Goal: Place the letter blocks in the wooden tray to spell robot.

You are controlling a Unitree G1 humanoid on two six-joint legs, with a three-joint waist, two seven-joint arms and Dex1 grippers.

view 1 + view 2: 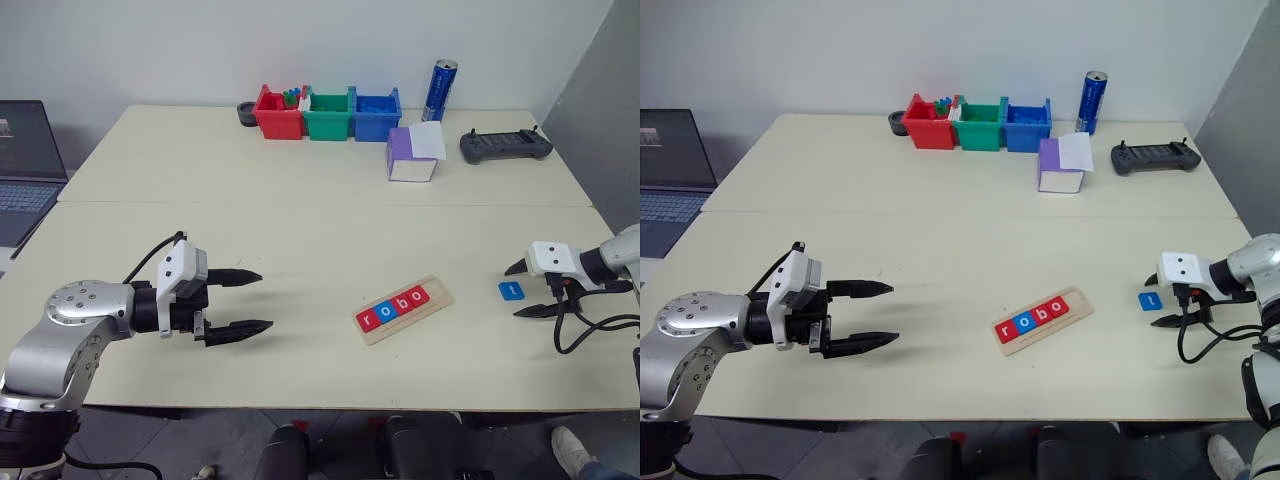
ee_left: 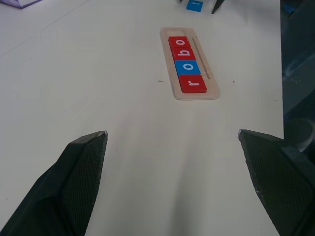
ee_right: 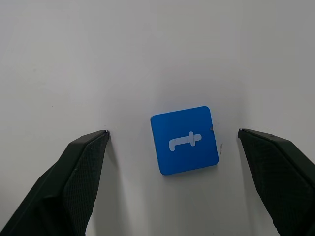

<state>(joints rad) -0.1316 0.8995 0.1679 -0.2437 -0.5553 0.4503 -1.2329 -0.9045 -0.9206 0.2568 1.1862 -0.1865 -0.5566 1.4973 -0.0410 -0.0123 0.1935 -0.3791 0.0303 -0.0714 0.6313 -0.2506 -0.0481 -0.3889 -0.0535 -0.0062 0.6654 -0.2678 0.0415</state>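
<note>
— What do the blocks say?
— I read "robo" on four tiles (image 1: 392,306) in the wooden tray (image 1: 437,294). The blue "t" block (image 3: 184,140) lies at the tray's 3 o'clock, between my right gripper (image 1: 529,290)'s spread fingers. My left gripper (image 1: 243,301) is spread wide too, holding nothing.

Laptop (image 1: 25,175) cut by edge; red bin (image 1: 278,114) contents too small.

Pale cream surface (image 1: 300,190), seam running across. Upper centre: red plastic bin (image 1: 278,114), green plastic bin (image 1: 328,114), blue plastic bin (image 1: 376,113), touching in a row. Small dark round dish (image 1: 246,113) just left of red bin. Blue metal can (image 1: 439,91) upright, upper right. Purple-and-white box (image 1: 411,155) below it. Dark grey handheld controller (image 1: 505,146) further right. Open laptop (image 1: 25,170), left edge.
</note>
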